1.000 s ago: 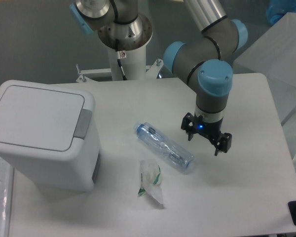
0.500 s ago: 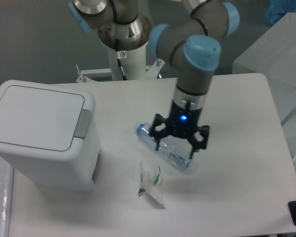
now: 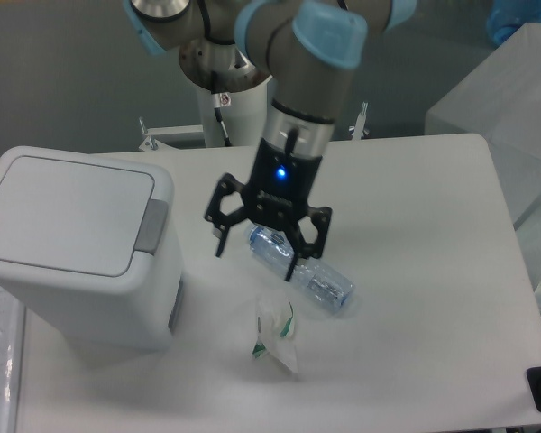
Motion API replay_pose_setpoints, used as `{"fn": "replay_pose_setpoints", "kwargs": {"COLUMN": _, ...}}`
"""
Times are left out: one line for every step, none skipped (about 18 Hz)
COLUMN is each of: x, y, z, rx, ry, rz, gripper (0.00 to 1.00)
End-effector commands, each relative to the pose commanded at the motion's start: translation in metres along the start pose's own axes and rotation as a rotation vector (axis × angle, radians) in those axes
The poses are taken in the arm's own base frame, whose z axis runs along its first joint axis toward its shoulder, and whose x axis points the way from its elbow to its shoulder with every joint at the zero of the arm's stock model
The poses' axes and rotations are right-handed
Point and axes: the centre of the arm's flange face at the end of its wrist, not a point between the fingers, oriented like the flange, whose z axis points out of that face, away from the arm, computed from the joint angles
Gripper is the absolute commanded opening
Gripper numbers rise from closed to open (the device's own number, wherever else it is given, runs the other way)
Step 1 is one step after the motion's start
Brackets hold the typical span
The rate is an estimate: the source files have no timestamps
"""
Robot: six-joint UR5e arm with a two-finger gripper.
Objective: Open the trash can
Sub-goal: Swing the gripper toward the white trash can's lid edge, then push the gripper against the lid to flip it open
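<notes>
1. Sitting at the left edge of the table (image 3: 415, 361), the trash can (image 3: 72, 244) has its lid flat and shut, grey push-button tab (image 3: 152, 225) facing my way
2. My claw (image 3: 255, 257) hangs spread and empty, right of the can, over a plastic bottle (image 3: 320, 284) near a crumpled wrapper (image 3: 275, 332)
3. I judge this the approach; next I must reach that tab and press it
</notes>
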Motion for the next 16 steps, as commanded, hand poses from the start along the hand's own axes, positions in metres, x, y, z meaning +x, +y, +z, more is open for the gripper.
{"fn": "replay_pose_setpoints", "kwargs": {"x": 0.005, "y": 0.000, "z": 0.003, "rx": -0.004, "ry": 0.007, "rz": 0.002, "gripper": 1.00}}
{"fn": "replay_pose_setpoints", "kwargs": {"x": 0.010, "y": -0.001, "z": 0.004, "rx": -0.006, "ry": 0.012, "rz": 0.002, "gripper": 1.00}}
{"fn": "replay_pose_setpoints", "kwargs": {"x": 0.014, "y": -0.002, "z": 0.004, "rx": -0.005, "ry": 0.016, "rz": -0.003, "gripper": 1.00}}
{"fn": "replay_pose_setpoints", "kwargs": {"x": 0.016, "y": -0.001, "z": 0.004, "rx": -0.007, "ry": 0.017, "rz": -0.012, "gripper": 1.00}}
{"fn": "replay_pose_setpoints", "kwargs": {"x": 0.019, "y": -0.001, "z": 0.002, "rx": -0.005, "ry": 0.017, "rz": -0.014, "gripper": 1.00}}
{"fn": "replay_pose_setpoints", "kwargs": {"x": 0.025, "y": 0.000, "z": 0.000, "rx": -0.004, "ry": 0.020, "rz": -0.008, "gripper": 1.00}}
{"fn": "replay_pose_setpoints", "kwargs": {"x": 0.031, "y": 0.002, "z": 0.002, "rx": -0.009, "ry": 0.025, "rz": -0.006, "gripper": 1.00}}
{"fn": "replay_pose_setpoints", "kwargs": {"x": 0.033, "y": 0.005, "z": 0.004, "rx": -0.016, "ry": 0.030, "rz": -0.010, "gripper": 1.00}}
{"fn": "replay_pose_setpoints", "kwargs": {"x": 0.036, "y": 0.008, "z": 0.005, "rx": -0.020, "ry": 0.031, "rz": -0.009, "gripper": 1.00}}
{"fn": "replay_pose_setpoints", "kwargs": {"x": 0.040, "y": 0.010, "z": 0.006, "rx": -0.024, "ry": 0.035, "rz": -0.008, "gripper": 1.00}}
{"fn": "replay_pose_setpoints", "kwargs": {"x": 0.041, "y": 0.012, "z": 0.009, "rx": -0.031, "ry": 0.037, "rz": -0.007, "gripper": 1.00}}
{"fn": "replay_pose_setpoints", "kwargs": {"x": 0.040, "y": 0.015, "z": 0.013, "rx": -0.038, "ry": 0.040, "rz": -0.010, "gripper": 1.00}}
{"fn": "replay_pose_setpoints", "kwargs": {"x": 0.039, "y": 0.015, "z": 0.016, "rx": -0.042, "ry": 0.042, "rz": -0.012, "gripper": 1.00}}
{"fn": "replay_pose_setpoints", "kwargs": {"x": 0.039, "y": 0.016, "z": 0.016, "rx": -0.044, "ry": 0.042, "rz": -0.015, "gripper": 1.00}}
{"fn": "replay_pose_setpoints", "kwargs": {"x": 0.039, "y": 0.017, "z": 0.017, "rx": -0.047, "ry": 0.043, "rz": -0.017, "gripper": 1.00}}
{"fn": "replay_pose_setpoints", "kwargs": {"x": 0.039, "y": 0.018, "z": 0.018, "rx": -0.048, "ry": 0.044, "rz": -0.018, "gripper": 1.00}}
